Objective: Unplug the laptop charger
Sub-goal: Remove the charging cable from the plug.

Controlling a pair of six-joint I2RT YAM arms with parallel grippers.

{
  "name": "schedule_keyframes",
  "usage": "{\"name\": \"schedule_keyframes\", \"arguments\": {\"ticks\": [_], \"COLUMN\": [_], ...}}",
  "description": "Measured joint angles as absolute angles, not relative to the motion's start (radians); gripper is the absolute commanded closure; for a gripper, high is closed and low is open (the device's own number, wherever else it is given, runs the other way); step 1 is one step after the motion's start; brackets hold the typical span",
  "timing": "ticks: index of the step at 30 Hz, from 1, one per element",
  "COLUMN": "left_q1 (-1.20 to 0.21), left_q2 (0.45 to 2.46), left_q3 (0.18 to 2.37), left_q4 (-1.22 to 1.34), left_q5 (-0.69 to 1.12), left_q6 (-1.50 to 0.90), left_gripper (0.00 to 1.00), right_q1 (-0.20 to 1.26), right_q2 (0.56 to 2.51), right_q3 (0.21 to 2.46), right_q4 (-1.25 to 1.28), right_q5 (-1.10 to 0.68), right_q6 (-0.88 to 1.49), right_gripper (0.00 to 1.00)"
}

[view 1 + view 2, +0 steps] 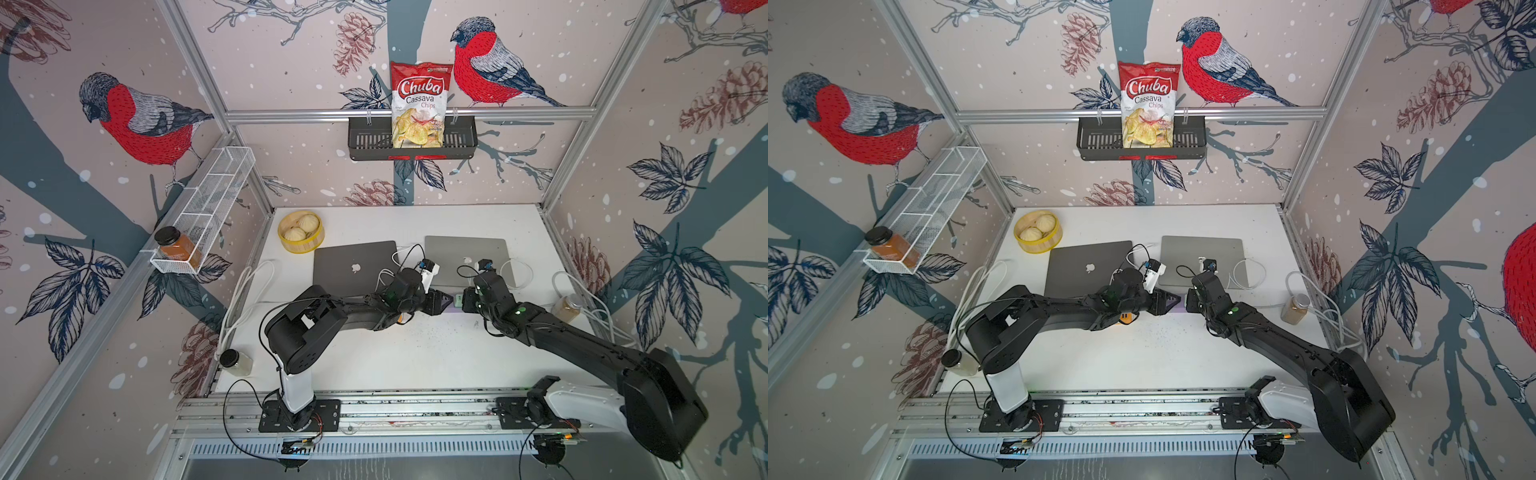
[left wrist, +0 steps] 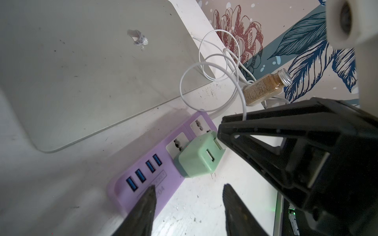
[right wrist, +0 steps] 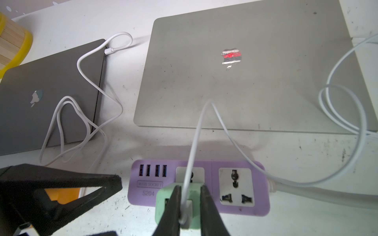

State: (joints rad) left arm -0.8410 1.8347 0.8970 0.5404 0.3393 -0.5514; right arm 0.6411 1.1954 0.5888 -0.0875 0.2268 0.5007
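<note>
So the white tabletop (image 1: 374, 353) is carrying two shut laptops side by side in both top views, a dark grey laptop (image 3: 51, 102) sitting at about 11 o'clock from the middle and a silver laptop (image 3: 245, 81) at about 1 o'clock. A purple power strip (image 3: 212, 206) is lying flat just off the silver one's 6 o'clock edge, near the tabletop's centre. The left claw (image 2: 189, 187) is hanging over the strip's USB end with its fingers spread well apart, nothing between them. The green charger (image 2: 196, 161) is sitting in the socket right next to the blue USB ports. The right claw (image 3: 190, 189) is coming down at a slant on top of it, fingers pulled in tight either side of the white plug (image 3: 186, 210) stuck in the charger. One finger is looking like it's touching and the other is showing a sliver of green, so I honestly can't tell if it's gripping. The white cable (image 3: 194, 143) is looping up from that plug over the silver laptop.
</note>
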Motion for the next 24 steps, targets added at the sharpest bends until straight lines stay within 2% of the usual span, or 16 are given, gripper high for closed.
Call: {"name": "schedule_keyframes", "arguments": {"ticks": [24], "left_q1": [-0.867], "left_q2": [1.921], "left_q3": [0.984], "left_q4": [0.52], "left_q5": [0.311], "left_q6": [-0.568], "left_gripper": [0.5], "right_q1": [0.661], "right_q2": [1.21], "right_q3": [0.589], "right_q4": [-0.082], "right_q5": [0.24], "right_q6": [0.496], "right_gripper": [0.9]}}
